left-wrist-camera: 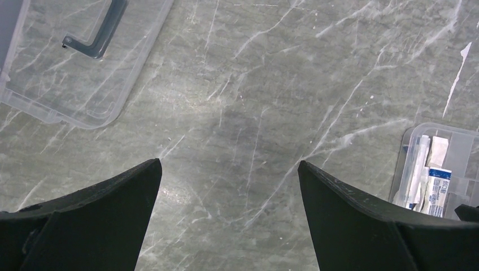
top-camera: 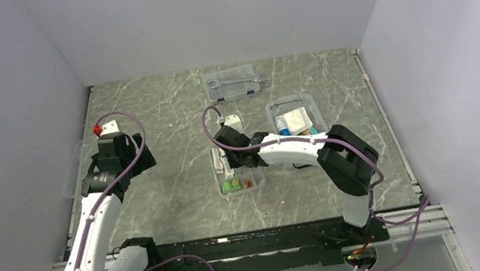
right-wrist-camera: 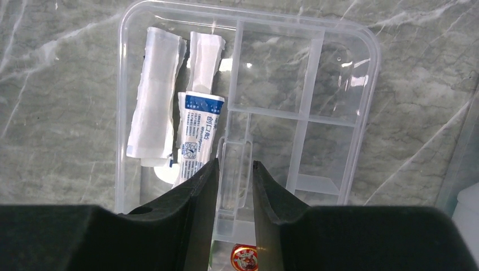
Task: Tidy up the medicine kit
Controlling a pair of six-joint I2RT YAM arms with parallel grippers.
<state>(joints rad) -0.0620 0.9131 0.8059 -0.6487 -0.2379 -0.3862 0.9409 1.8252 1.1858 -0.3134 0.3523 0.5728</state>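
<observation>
Tray (right-wrist-camera: 367, 90) handle (right-wrist-camera: 234, 149) between jaws of right gripper (right-wrist-camera: 234, 165).

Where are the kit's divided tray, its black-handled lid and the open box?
divided tray (right-wrist-camera: 275, 70), right wrist view, bare upper compartment.
black-handled lid (left-wrist-camera: 79, 79), left wrist view, clear panel below the handle.
open box (top-camera: 273, 111), top external view, left wall.

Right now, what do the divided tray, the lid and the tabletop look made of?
divided tray: clear glossy plastic, apparently; tabletop shows through, glare on walls.
lid: clear plastic too; its handle dark, probably plastic.
tabletop: grey-green marble look, white veins, soft sheen; stone or print, cannot tell.
</observation>
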